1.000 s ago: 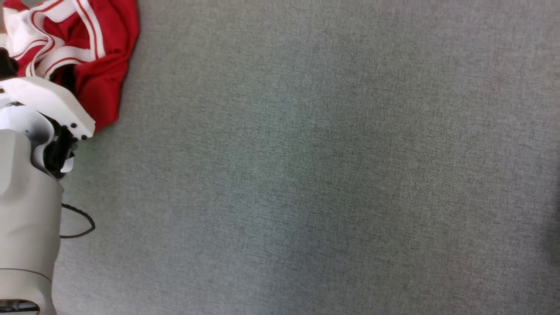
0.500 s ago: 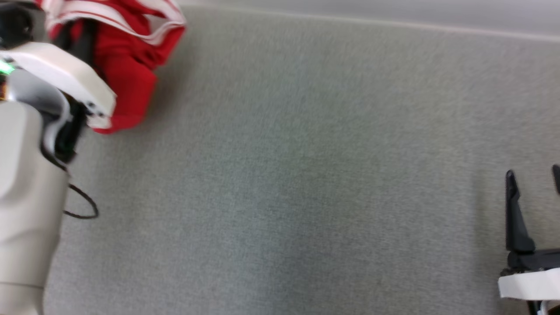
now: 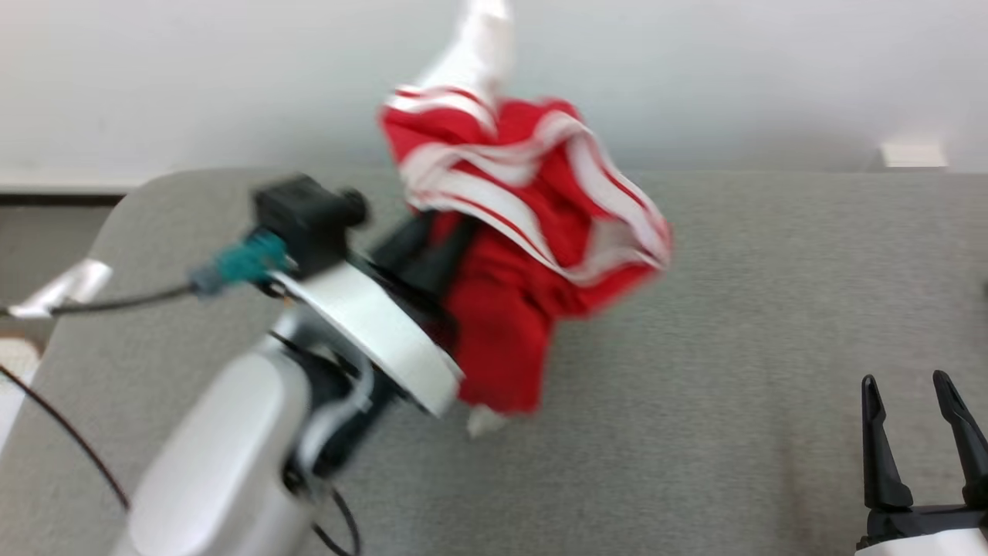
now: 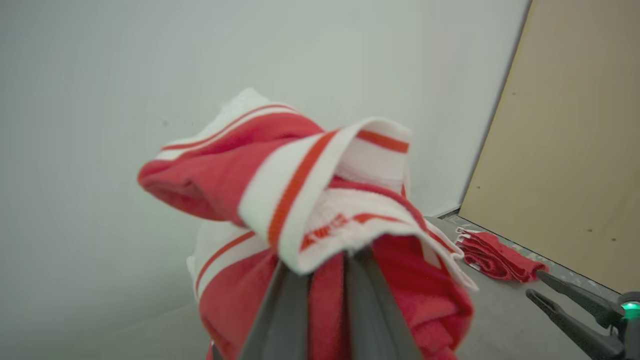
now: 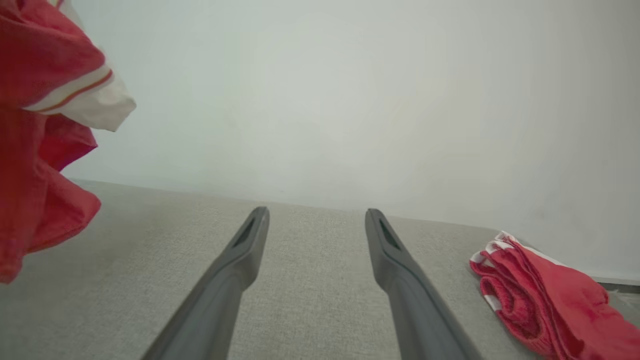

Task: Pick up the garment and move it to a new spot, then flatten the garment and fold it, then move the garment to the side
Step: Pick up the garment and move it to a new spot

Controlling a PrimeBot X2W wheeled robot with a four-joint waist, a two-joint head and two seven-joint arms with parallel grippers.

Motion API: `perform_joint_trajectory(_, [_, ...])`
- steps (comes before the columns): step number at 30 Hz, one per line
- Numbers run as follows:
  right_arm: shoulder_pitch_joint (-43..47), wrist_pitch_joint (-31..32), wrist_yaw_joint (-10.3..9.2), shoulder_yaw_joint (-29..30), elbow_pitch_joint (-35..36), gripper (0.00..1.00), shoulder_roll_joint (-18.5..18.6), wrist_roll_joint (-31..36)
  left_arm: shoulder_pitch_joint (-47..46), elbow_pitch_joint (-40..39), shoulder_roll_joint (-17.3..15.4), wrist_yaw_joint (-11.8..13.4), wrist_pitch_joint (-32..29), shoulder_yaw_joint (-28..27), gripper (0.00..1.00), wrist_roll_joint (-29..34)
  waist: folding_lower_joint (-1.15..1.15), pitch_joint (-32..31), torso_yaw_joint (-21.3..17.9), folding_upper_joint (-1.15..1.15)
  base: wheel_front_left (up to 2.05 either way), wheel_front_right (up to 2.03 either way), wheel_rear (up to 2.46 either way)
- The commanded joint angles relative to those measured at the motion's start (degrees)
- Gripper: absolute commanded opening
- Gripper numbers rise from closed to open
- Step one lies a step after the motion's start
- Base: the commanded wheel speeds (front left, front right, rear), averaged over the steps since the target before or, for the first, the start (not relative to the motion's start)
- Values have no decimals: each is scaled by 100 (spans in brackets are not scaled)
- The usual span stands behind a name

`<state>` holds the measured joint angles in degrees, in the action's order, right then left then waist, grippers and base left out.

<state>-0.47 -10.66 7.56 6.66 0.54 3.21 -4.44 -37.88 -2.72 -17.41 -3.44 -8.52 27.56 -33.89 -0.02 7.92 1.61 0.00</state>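
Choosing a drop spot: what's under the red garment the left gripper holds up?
Grey table surface lies below the garment, which the left gripper holds. The patch beneath its hanging folds is hidden.

Left gripper [image 4: 325, 287] clamps a bunched red-and-white garment [image 4: 280, 165] before a white wall [image 4: 100, 75]; another red cloth [image 4: 492, 255] lies beyond.

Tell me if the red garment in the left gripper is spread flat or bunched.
Bunched. The garment hangs crumpled from the left gripper, its striped folds piled over the fingers, held up over the gray table.
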Motion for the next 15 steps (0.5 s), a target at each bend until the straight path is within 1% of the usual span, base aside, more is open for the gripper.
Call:
perform_joint_trajectory(1, [62, -36, -14, 21, -11, 100, -13, -50, 144, -257, 57, 32, -55, 93, 0, -47, 2, -252, -325, 0, 0, 0, 0])
perform_joint_trajectory(4, [88, -51, -14, 29, -11, 100, -21, -45, 422, -836, 283, 73, -275, 497, 0, -103, 2, -301, -511, 0, 0, 0, 0])
perform_joint_trajectory(8, [107, -73, -14, -12, -54, 100, -30, -92, 795, -1154, 474, 148, -492, 981, 0, -97, 2, -310, -793, 0, 0, 0, 0])
perform_joint_trajectory(12, [165, -129, -14, -75, -154, 100, -31, -226, 1184, -890, 444, 231, -541, 1276, 0, -28, 2, -261, -1034, 0, 0, 0, 0])
perform_joint_trajectory(15, [191, -174, -14, -82, -244, 100, -30, -293, 1372, -352, 323, 324, -461, 1295, 0, 112, 2, -217, -1141, 0, 0, 0, 0])
